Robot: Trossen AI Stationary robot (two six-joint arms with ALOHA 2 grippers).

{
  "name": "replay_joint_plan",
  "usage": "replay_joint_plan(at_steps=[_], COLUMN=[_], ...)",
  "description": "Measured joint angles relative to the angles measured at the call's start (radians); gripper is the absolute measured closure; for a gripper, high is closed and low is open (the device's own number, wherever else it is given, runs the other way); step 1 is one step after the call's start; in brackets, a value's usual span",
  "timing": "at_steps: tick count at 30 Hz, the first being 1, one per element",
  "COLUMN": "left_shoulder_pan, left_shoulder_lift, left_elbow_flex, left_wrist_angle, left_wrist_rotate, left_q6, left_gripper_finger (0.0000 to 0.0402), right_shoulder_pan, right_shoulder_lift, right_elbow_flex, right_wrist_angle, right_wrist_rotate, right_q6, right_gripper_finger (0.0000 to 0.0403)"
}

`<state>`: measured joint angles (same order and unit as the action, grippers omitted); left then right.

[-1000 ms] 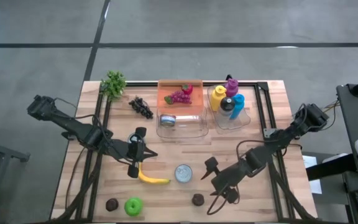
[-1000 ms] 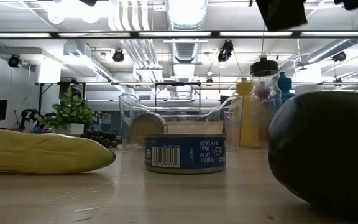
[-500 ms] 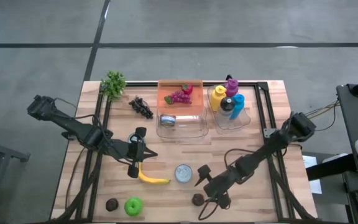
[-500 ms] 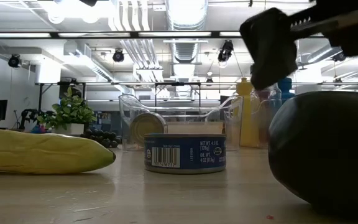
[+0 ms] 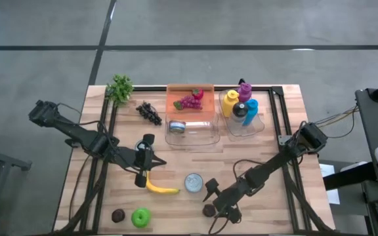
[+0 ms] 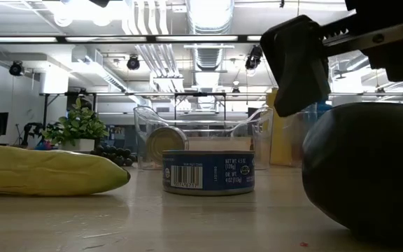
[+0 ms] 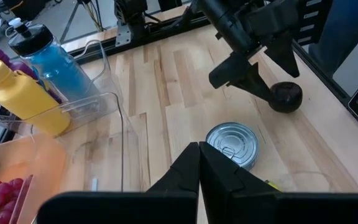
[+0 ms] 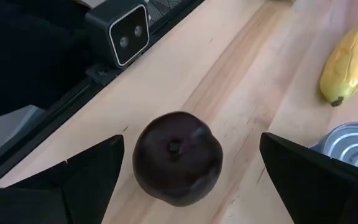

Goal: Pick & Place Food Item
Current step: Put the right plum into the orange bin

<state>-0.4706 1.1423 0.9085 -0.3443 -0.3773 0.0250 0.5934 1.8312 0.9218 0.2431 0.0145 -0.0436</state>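
— Plum (image 8: 178, 158) sat on the table (image 5: 268, 137) near the front edge, right claw (image 5: 214, 200) wide open, a finger on each side above it?
— Yes. Best descent was straight down, centred, closing gently. Left claw (image 5: 143, 161) waited shut above the banana (image 5: 160, 188).

I'm getting even, bright overhead light on the counter (image 5: 274, 157), shadows soft and short. At counter height the ceiling tubes (image 6: 208, 14) glare white, and the dark fruit (image 6: 366, 171) up close goes soft and nearly black. On my right wrist feed the end effector fingers (image 8: 86, 174) are blurred silhouettes.
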Motion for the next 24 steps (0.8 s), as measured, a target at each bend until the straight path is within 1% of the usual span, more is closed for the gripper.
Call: replay_joint_plan(at_steps=[3,16,24], left_shoulder_pan=[0.0,0.0,0.0], left_shoulder_lift=[0.0,0.0,0.0], left_elbow_flex=[0.0,0.0,0.0], left_wrist_angle=[0.0,0.0,0.0], left_wrist_rotate=[0.0,0.0,0.0], left_q6=[0.0,0.0,0.0], left_gripper_finger=[0.0393,0.0393,0.0393], right_shoulder_pan=[0.0,0.0,-0.001], right_shoulder_lift=[-0.004,0.004,0.058], right_elbow_flex=[0.0,0.0,0.001], right_wrist_angle=[0.004,0.002,0.049], right_wrist_rotate=[-0.015,-0.017,-0.042], right_q6=[-0.015,-0.041,-0.053], right_gripper_finger=[0.0029,0.0029,0.0029])
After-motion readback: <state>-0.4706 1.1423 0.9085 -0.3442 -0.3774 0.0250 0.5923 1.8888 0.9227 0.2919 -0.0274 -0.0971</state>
